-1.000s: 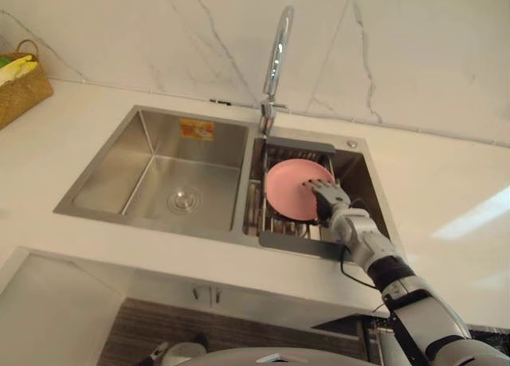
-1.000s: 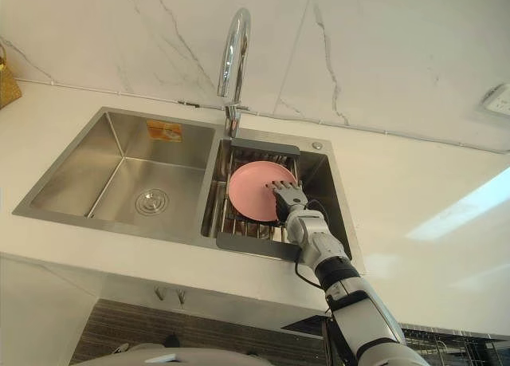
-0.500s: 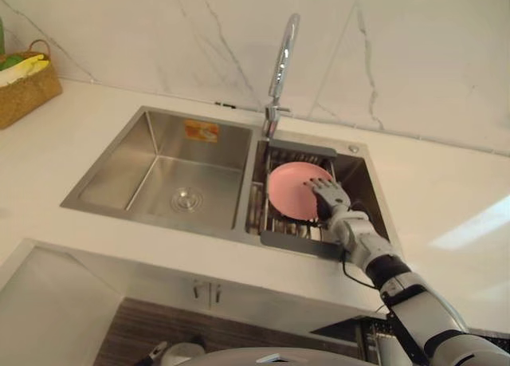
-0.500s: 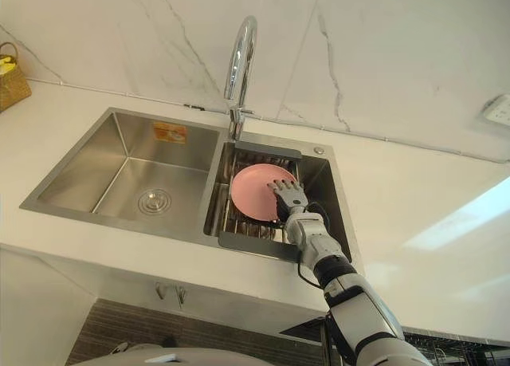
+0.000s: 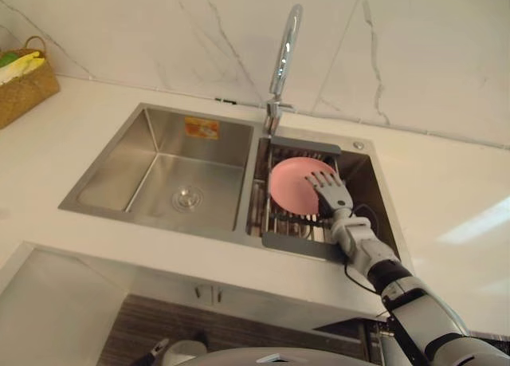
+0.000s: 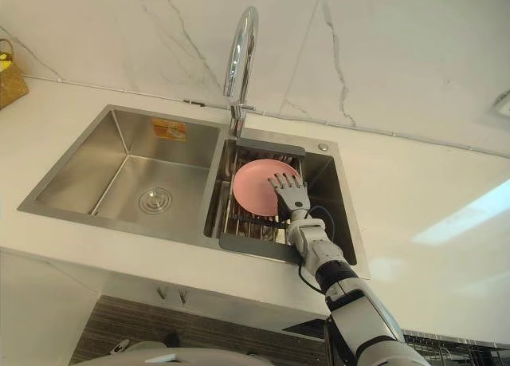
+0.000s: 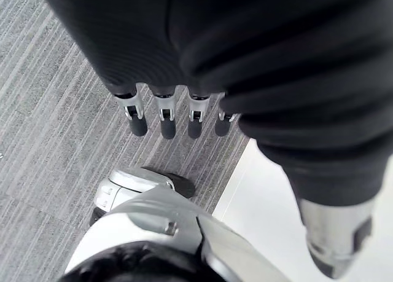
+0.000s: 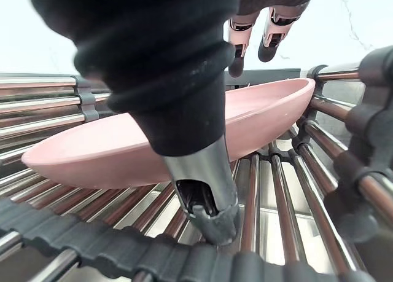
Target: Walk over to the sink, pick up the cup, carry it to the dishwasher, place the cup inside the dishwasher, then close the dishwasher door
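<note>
A shallow pink dish (image 5: 292, 186) lies on a metal rack (image 5: 296, 242) in the right basin of the sink; no cup is visible. My right hand (image 5: 330, 194) is open, its straight fingers spread over the dish's right edge. In the right wrist view the fingers (image 8: 236, 53) stand above the pink dish (image 8: 123, 148), and the thumb (image 8: 204, 199) points down at the rack bars beside its rim. My left hand (image 7: 163, 119) is open, fingers straight, hanging over the grey striped floor.
A tall chrome faucet (image 5: 284, 53) rises behind the sink's divider. The left basin (image 5: 177, 179) holds only its drain. A woven basket (image 5: 25, 80) sits on the white counter (image 5: 446, 198) at the far left. A marble wall backs the counter.
My right hand's fingers have stayed straight and spread, reaching a little further over the dish. The dish has stayed on the rack. The whole view has shifted slightly.
</note>
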Available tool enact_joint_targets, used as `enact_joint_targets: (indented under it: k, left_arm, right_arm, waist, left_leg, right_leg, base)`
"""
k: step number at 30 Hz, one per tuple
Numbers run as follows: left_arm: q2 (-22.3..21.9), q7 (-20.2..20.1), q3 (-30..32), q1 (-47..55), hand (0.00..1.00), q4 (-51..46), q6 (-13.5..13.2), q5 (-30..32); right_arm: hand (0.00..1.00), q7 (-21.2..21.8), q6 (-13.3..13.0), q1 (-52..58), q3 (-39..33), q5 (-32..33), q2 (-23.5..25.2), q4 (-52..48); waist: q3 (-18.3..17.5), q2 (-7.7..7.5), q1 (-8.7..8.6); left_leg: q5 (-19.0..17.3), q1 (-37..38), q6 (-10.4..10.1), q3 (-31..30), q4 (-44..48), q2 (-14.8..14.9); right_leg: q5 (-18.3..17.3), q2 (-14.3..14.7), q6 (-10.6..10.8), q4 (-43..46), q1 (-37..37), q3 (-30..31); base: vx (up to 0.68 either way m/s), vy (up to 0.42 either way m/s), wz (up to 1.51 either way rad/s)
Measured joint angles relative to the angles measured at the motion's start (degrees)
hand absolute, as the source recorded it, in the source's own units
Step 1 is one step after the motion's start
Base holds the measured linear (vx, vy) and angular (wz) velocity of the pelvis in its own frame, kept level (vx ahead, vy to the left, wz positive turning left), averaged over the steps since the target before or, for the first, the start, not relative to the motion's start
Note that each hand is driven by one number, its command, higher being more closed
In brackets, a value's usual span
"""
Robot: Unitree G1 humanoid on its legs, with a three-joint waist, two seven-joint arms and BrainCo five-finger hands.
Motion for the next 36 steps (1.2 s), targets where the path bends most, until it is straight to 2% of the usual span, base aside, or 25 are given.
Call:
enact_joint_targets:
  k: [7, 16, 23, 36]
  left_arm:
    - [-0.43, 0.13, 0.05, 0.01, 0.0, -0.01, -0.45, 1.22]
    - [-1.35, 3.46, 1.9, 0.99, 0.0, -0.37, -2.3, 1.24]
    - [-1.63, 3.96, 2.89, 1.63, 0.0, -0.73, -2.33, -1.17]
    - [-2.17, 3.76, 3.55, 1.71, 0.0, -0.82, -2.3, -0.93]
  right_arm:
    - [0.0, -1.81, -1.03, -0.42, -0.62, 1.11, -0.13, -0.04]
    - [0.0, -4.85, -1.1, -0.42, -2.01, 3.36, -0.24, -2.38]
    - [0.0, -5.18, -1.27, -0.41, -2.33, 4.64, -0.29, -2.68]
    - [0.0, -5.34, -0.78, -0.37, -2.43, 5.5, -1.55, -4.29]
  waist:
    - [0.44, 0.69, 0.01]
    - [1.06, 1.59, -0.85]
    - [1.06, 1.59, -0.91]
    - [1.64, 2.48, -1.01]
  left_leg:
    - [0.03, -0.06, -0.14, -0.23, 0.0, 0.0]
    - [-0.11, -0.38, -0.35, -0.43, 0.0, 0.02]
    - [0.3, -0.95, -0.18, -0.68, 0.01, 0.04]
    - [0.37, -1.46, -0.51, -1.25, 0.01, 0.07]
  right_leg:
    - [-0.19, 0.0, -0.2, 0.0, 0.05, -0.14]
    - [-0.15, 0.03, -0.1, 0.0, -0.19, -0.31]
    - [-0.1, 0.03, -0.05, 0.26, -0.69, -0.53]
    - [-0.14, 0.01, -0.15, 0.4, -0.83, -1.29]
  base:
    - [0.0, 0.0, 0.0]
    - [0.0, 0.0, 0.0]
    - [0.0, 0.0, 0.01]
    - [0.0, 0.0, 0.02]
